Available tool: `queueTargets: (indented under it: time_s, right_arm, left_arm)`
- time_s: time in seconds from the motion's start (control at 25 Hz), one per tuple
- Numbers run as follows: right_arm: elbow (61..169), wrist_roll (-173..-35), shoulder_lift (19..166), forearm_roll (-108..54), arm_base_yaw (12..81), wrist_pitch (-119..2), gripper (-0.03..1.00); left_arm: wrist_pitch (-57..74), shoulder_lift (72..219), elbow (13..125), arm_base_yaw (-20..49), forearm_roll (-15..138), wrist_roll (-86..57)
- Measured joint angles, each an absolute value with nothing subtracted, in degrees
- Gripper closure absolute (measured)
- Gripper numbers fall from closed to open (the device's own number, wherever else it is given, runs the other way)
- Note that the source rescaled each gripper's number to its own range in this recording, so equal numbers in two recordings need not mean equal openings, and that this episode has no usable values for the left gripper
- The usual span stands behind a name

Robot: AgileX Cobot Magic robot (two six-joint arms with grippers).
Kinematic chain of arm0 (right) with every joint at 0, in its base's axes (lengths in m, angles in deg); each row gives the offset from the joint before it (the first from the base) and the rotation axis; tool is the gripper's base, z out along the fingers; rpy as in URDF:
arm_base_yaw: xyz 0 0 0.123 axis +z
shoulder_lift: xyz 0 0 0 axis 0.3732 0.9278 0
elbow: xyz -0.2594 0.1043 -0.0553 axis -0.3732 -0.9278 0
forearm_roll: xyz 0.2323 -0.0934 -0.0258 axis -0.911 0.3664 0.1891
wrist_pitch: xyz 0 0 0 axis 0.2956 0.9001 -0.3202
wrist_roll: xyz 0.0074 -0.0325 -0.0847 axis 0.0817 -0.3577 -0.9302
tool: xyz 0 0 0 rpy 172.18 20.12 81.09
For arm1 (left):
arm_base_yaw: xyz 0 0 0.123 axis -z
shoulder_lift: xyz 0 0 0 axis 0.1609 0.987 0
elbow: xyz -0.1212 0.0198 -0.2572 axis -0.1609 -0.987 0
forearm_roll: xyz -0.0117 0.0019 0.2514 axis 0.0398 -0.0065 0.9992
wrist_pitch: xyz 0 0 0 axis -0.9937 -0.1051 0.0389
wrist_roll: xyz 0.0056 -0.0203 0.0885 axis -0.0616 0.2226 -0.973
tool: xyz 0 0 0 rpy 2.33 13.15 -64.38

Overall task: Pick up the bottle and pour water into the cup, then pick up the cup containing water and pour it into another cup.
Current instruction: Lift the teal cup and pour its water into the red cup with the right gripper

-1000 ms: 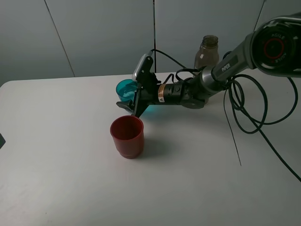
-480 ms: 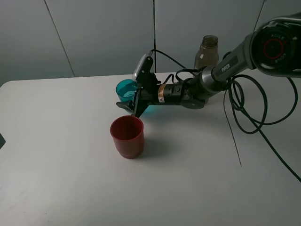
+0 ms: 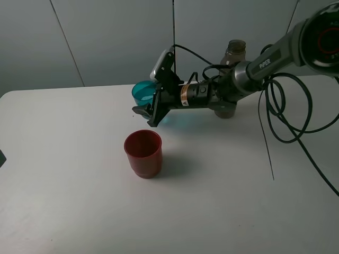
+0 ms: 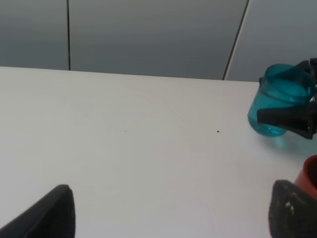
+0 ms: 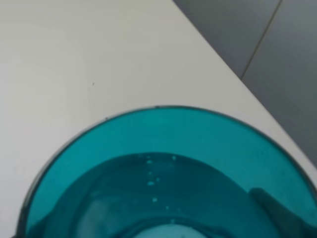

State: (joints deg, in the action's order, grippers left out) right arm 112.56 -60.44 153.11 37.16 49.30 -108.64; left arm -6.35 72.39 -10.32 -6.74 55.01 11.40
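Note:
The teal cup (image 3: pixel 140 94) holds water and sits upright in my right gripper (image 3: pixel 150 104), which is shut on it at the back middle of the table. The cup seems a little above the table top. It fills the right wrist view (image 5: pixel 163 188), with water inside. It also shows in the left wrist view (image 4: pixel 278 101), held by a dark finger (image 4: pixel 287 117). The red cup (image 3: pixel 143 153) stands upright in front of it; its rim just shows in the left wrist view (image 4: pixel 310 174). The grey-brown bottle (image 3: pixel 234 55) stands behind the right arm. My left gripper (image 4: pixel 173 191) is open and empty, low over the table.
The white table (image 3: pixel 74 185) ends at a grey wall behind. The right arm's black cables (image 3: pixel 283 121) loop down over the table's right side. A dark object (image 3: pixel 1 157) shows at the left edge.
My right gripper has risen slightly with the teal cup in it and the arm has lifted. The red cup and bottle have not moved.

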Motion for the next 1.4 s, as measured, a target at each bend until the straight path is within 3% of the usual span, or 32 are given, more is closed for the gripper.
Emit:
queueTargets:
  time_s: [1.04, 1.4]
  right_arm:
    - [85.8, -60.5, 123.12, 35.96, 44.84, -102.62, 0.88]
    - [85.47, -70.66, 122.98, 34.79, 50.46, -94.46, 0.88]
  left_arm:
    - [-6.35, 72.39, -10.32, -6.74, 55.01, 11.4]
    - [-6.35, 72.39, -10.32, -6.74, 55.01, 11.4]
